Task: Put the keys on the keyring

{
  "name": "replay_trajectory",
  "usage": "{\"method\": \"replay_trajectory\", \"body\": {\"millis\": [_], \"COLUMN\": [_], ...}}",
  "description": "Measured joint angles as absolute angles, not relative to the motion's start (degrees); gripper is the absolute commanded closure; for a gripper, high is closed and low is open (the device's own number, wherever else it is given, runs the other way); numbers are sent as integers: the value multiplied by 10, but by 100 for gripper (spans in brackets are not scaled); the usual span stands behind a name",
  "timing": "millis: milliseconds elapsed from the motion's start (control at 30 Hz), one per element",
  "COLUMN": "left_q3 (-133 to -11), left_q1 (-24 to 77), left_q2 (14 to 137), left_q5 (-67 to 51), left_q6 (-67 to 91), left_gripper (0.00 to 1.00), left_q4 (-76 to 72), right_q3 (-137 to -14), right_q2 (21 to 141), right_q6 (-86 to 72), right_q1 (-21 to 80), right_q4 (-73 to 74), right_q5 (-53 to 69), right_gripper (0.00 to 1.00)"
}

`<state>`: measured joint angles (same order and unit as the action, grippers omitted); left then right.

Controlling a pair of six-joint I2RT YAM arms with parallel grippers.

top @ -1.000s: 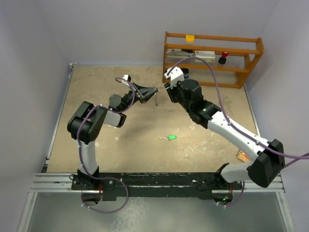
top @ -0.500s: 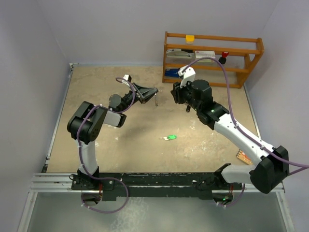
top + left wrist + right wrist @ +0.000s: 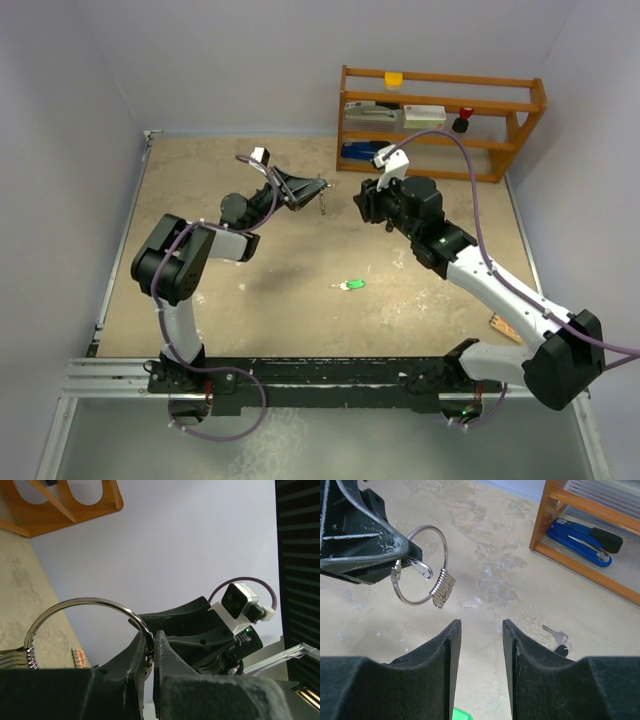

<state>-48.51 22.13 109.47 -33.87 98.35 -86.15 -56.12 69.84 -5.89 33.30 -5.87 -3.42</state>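
My left gripper (image 3: 316,190) is raised above the table's far middle and shut on the keyring (image 3: 323,199), a thin silver ring (image 3: 445,550) with a cluster of small silver rings (image 3: 442,587) hanging on it. In the left wrist view the ring (image 3: 85,600) arcs up from the pinched jaws (image 3: 148,636). My right gripper (image 3: 364,203) stands open and empty just to the right of the ring, fingertips (image 3: 481,625) apart. A green-headed key (image 3: 349,285) lies mid-table. A black-headed key (image 3: 558,639) lies on the table below the right gripper.
A wooden rack (image 3: 440,110) stands at the back right, with a blue stapler (image 3: 580,532) on its bottom shelf. A small orange object (image 3: 503,325) lies near the right arm's base. Grey walls enclose the table.
My right gripper has drawn back to the right, away from the keyring, and its jaws have widened a little. The left gripper still holds the ring in nearly the same place.
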Motion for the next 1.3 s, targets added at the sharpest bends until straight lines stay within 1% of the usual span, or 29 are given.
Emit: {"method": "replay_trajectory", "body": {"millis": [67,200,233,333,367,500,667,867,933,1067,1133,1300], "left_q3": [-484,-481,-481,-478,-477,-463,-451,-443,-442,-441,-441,-441], "left_q1": [221,221,221,221,221,221,221,221,221,221,221,221], "left_q2": [1087,1079,1079,1079,1078,1070,1044,1027,1027,1025,1023,1015], "left_q5": [-342,-347,-348,-353,-353,-354,-354,-356,-356,-356,-356,-355], "left_q6": [964,934,927,907,902,870,830,803,798,796,796,792], "left_gripper": [100,100,100,100,100,100,100,100,100,100,100,100], "left_q4": [-862,-865,-865,-865,-865,-865,-866,-870,-870,-870,-870,-870], "right_q3": [-551,-528,-521,-504,-500,-457,-382,-359,-357,-351,-347,-342], "right_q2": [692,684,683,682,682,670,624,616,616,619,620,629], "right_q6": [-61,-66,-67,-72,-73,-90,-114,-135,-142,-160,-169,-195], "right_q1": [333,332,332,332,332,332,332,331,331,330,330,330], "right_q4": [-65,-67,-68,-61,-59,-67,-86,-104,-110,-118,-118,-109], "right_q5": [-34,-32,-28,-14,-9,3,22,32,34,40,41,41], "right_gripper": [58,54,56,65,66,66,66,69,66,54,53,55]}}
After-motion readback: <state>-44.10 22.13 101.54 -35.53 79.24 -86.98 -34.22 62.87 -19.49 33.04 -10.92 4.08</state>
